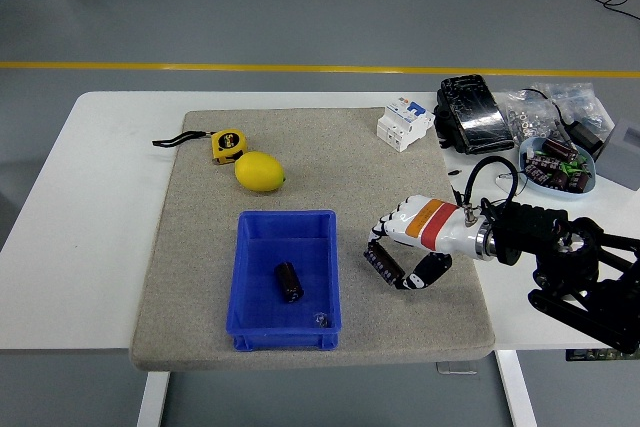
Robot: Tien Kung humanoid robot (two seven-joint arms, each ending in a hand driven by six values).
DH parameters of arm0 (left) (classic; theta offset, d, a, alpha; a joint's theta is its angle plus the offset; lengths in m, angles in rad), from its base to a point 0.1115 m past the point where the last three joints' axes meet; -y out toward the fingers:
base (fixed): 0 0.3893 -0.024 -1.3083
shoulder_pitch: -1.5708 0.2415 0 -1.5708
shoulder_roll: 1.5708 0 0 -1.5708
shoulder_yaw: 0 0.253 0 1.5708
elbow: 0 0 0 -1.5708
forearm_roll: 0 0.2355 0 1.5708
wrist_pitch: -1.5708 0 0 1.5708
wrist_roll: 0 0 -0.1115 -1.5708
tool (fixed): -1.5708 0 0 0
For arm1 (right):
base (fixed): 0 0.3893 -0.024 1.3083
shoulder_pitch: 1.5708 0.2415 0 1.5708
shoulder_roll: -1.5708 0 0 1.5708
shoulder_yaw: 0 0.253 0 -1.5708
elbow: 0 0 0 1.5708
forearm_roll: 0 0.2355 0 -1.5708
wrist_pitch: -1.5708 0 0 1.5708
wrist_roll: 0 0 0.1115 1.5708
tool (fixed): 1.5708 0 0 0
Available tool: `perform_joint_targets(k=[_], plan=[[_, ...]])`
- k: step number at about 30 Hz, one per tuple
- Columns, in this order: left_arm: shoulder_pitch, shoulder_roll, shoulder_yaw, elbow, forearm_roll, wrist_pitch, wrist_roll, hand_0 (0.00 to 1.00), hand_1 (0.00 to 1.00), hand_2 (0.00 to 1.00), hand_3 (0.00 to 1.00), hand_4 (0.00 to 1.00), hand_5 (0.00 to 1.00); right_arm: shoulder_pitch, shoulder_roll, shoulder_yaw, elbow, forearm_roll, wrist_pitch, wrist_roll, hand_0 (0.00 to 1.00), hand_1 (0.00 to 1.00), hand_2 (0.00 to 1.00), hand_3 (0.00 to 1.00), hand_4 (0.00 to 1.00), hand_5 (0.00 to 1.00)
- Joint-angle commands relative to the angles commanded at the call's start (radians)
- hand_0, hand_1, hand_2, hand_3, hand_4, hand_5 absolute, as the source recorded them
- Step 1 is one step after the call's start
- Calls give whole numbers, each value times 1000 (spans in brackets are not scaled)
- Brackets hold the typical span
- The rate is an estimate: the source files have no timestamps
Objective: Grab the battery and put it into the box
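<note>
- the battery [381, 265] under the right hand [412, 244] is partly hidden by the fingers [385, 229]; most of its dark side with white markings shows, and whether it touches the mat or is lifted just off it is hard to tell.
- the right hand's fingers curl down over this battery from above, with the thumb [428, 270] closing from the near side, so the battery sits pinched between them.
- the hand is white with an orange and red band at the wrist; the black right arm [570, 262] comes in from the table's right edge and is cut off at the picture's lower right corner.
- the left arm does not show anywhere.
- a second battery [289, 281] lies inside the blue box [286, 223], near the middle of its floor; a small shiny thing in the box's near right corner is too small to make out.
- the box stands on the grey mat [190, 247] toward the table's near edge, just left of the hand.
- a lemon [259, 171] and a yellow tape measure [227, 145] lie close together toward the mat's far left corner.
- a white circuit breaker [404, 123] sits at the mat's far right corner, with a black wrapped pack [471, 113] beside it on the table [80, 207].
- a bowl [556, 166] of dark parts and clear bags sit along the table's right edge; their contents are hard to read.
</note>
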Motion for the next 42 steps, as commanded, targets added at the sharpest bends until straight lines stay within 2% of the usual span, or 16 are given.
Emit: perform_joint_targets(k=[6,13,19,20,25,26,31,32,42], plan=[[10,1,8,2,-21,9,-6,601,569,643,584,640,593,15,23,56,4,24,-5,-16,581,568,672,415,761,363],[16,3,-2,1,-4,10,1,601,568,642,584,639,593,58,101,92,32,48,-20,-27,580,566,672,416,751,353],[16,6,-3,0,0,9,1,601,567,642,584,639,595,79,160,79,33,46,-10,-43,573,566,677,428,753,349],[15,6,-4,0,2,9,2,600,566,642,584,639,595,82,168,74,32,45,-5,-46,581,580,713,687,788,351],[7,7,0,-1,0,8,1,600,566,642,584,639,595,93,188,61,28,38,18,-57,581,580,713,687,788,351],[6,7,1,-2,0,7,1,599,564,639,584,640,596,93,189,61,27,37,20,-58,617,633,780,941,878,350],[2,7,1,-1,1,6,1,599,564,639,584,640,596,90,187,60,17,49,34,-74,617,633,780,941,878,350],[2,7,1,-1,1,5,1,599,565,639,585,639,595,89,188,60,14,51,32,-75,661,681,905,998,998,405],[6,7,1,-1,2,4,3,596,560,637,585,640,595,88,179,112,30,49,16,-58,677,697,940,998,998,415]])
